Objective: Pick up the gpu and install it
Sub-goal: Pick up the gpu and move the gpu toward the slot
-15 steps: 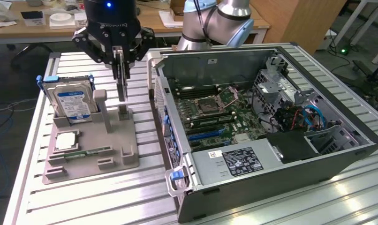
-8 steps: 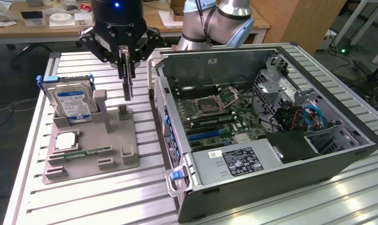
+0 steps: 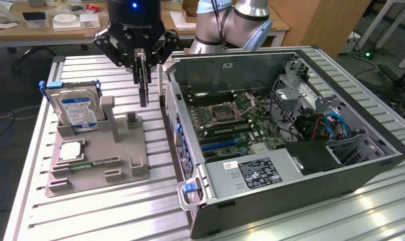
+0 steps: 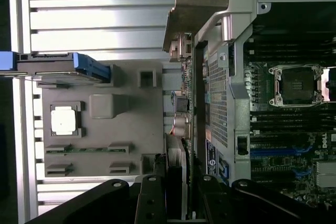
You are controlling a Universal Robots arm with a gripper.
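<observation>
1. The gripper [image 3: 142, 65] has its jaws drawn partly together and pinched on the gpu [image 3: 144, 93], which hangs edge-on and upright below the fingers [image 4: 149, 198], just outside the open computer case [image 3: 290, 201].
2. In the wrist view the gpu [image 4: 177, 156] runs out from between the fingers alongside the case's perforated rear wall [image 4: 218, 103], near it. I cannot tell whether the two touch.
3. On the far side of the gpu from the case sits the grey fixture tray [image 3: 122, 145]. The card hangs clear above it. The hard drive [image 3: 77, 110] stands upright in the tray, farther from the case.
4. Inside the case lies the motherboard [image 3: 222, 125], with its blue slots [image 3: 219, 144] bare, so the card is not yet seated.
5. Risks, as I judge them:
   - The pinch is narrow on a thin board, so the card could swivel or slip in the jaws.
   - With the case wall so close, the pale end bracket [image 3: 161, 85] could catch on the case's upper edge.
   - A tilted card would meet its slot askew and jam.
</observation>
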